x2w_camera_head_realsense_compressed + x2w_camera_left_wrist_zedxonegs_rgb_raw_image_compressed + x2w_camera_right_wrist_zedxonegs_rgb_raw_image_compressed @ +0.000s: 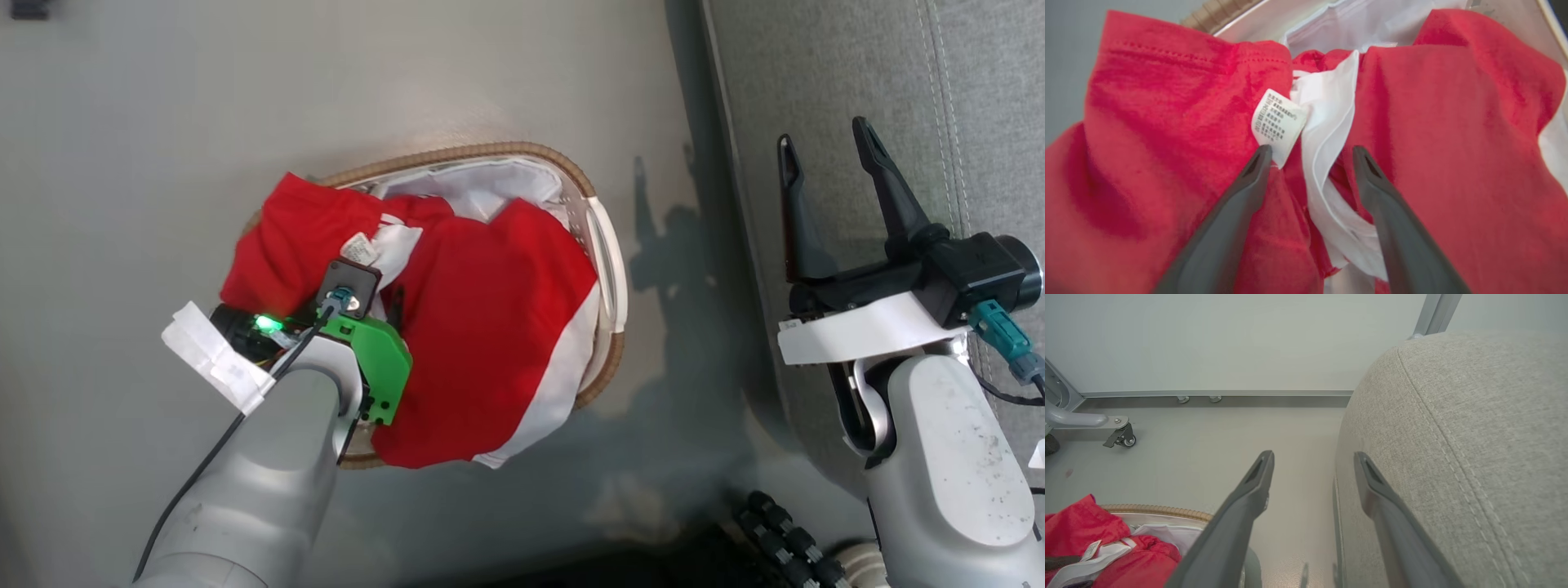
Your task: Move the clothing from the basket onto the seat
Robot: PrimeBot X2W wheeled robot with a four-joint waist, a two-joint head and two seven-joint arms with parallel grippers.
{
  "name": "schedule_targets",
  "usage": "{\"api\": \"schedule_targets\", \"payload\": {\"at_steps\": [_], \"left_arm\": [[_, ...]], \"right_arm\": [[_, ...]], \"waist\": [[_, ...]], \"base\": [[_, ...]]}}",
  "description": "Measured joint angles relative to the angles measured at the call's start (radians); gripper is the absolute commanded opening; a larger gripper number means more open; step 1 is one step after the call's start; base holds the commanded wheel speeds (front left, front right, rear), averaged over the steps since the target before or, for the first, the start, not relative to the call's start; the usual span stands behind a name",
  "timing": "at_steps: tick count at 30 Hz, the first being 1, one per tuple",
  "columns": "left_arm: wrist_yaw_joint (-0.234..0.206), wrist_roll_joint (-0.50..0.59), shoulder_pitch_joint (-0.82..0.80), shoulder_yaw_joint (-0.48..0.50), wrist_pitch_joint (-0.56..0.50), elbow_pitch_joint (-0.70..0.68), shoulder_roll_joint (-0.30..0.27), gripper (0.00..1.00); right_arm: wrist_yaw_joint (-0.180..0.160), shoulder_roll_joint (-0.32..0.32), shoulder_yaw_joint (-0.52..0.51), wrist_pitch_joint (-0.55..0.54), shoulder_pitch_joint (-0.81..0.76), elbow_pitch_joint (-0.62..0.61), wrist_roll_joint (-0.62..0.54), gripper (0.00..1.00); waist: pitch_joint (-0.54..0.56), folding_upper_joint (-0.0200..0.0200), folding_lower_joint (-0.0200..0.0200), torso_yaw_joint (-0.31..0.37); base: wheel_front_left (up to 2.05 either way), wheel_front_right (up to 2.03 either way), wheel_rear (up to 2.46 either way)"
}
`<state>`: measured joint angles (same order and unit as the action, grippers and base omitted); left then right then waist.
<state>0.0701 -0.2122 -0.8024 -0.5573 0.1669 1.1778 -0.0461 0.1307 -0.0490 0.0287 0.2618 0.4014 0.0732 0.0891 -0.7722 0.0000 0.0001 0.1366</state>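
Left wrist view: left fingers [1224, 228] spread wide over the clothing [1453, 155], label [1278, 121] at 11 o'clock; closing may pinch only trim [1331, 134] and slip; right fingers [888, 181] gape too.

Basket mouth: clothing [490, 327] heaps over the basket [506, 149], hiding its near rim.
Floor [163, 122]: bare strip between basket and seat [824, 73], passable.
Right side: seat flank blocks.

The clothing [490, 327] and the left forearm [269, 474] hid the near-left rim of the basket [522, 150]. Print on the label [1278, 122] was too small to read. The seat [849, 73] ran off the right edge.
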Motion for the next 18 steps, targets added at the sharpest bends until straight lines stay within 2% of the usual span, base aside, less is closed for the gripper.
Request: {"api": "schedule_targets", "payload": {"at_steps": [4,10,11,12,13,18], "left_arm": [[-0.049,-0.025,-0.023,0.014,0.014,0.031,0.000,1.00],[-0.063,-0.043,-0.042,0.019,0.037,0.056,0.000,1.00],[-0.063,-0.046,-0.045,0.017,0.038,0.061,0.000,0.70],[-0.062,-0.052,-0.047,0.018,0.041,0.064,0.000,0.70],[-0.061,-0.060,-0.047,0.020,0.047,0.064,0.000,0.41],[-0.057,-0.097,-0.047,0.027,0.063,0.062,0.000,0.40]], "right_arm": [[0.000,0.000,0.000,0.000,0.008,-0.001,0.009,1.00],[0.000,0.000,0.002,0.000,0.017,0.000,0.018,1.00],[0.000,0.000,0.004,0.000,0.020,0.001,0.019,1.00],[0.000,0.000,0.005,0.000,0.020,0.001,0.021,1.00],[0.000,0.000,0.006,0.000,0.021,0.002,0.023,1.00],[0.000,0.000,0.005,0.000,0.021,0.007,0.025,1.00]], "waist": [[-0.036,0.0000,0.0000,0.022],[-0.065,0.0000,0.0000,0.040],[-0.068,0.0000,0.0000,0.041],[-0.068,0.0000,-0.0001,0.040],[-0.068,0.0000,-0.0001,0.040],[-0.056,0.0000,-0.0001,0.035]], "base": [[0.00,0.00,0.00],[0.00,0.00,0.00],[0.00,0.00,0.00],[0.00,0.00,0.00],[0.00,0.00,0.00],[0.00,0.00,0.00]]}}
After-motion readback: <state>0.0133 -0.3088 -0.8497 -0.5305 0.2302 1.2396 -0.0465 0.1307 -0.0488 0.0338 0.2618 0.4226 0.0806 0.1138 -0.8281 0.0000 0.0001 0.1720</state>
